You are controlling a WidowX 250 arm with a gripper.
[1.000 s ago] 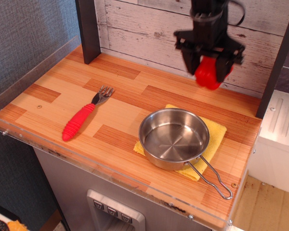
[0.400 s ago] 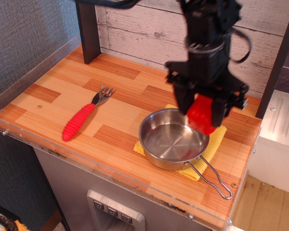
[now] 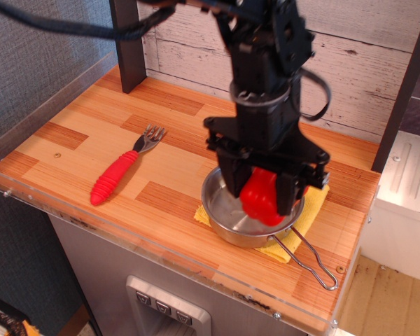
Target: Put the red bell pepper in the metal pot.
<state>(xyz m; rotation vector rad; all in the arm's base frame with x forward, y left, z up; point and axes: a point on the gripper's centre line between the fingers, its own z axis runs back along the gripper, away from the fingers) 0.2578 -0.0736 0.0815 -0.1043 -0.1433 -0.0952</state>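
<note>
Now the jaws are clamping the red bell pepper (image 3: 264, 198) just above the metal pot (image 3: 224, 222), toward its 3 o'clock side; centring it and lowering gently before releasing seems wise.

Toy kitchen mock-up showing: wood-pattern counter (image 3: 77, 140) edged in clear acrylic, whitewashed plank backsplash (image 3: 364, 63), pot (image 3: 220, 220) sitting on yellow cloth (image 3: 309, 213), fork (image 3: 122, 171) lying nearby.
</note>
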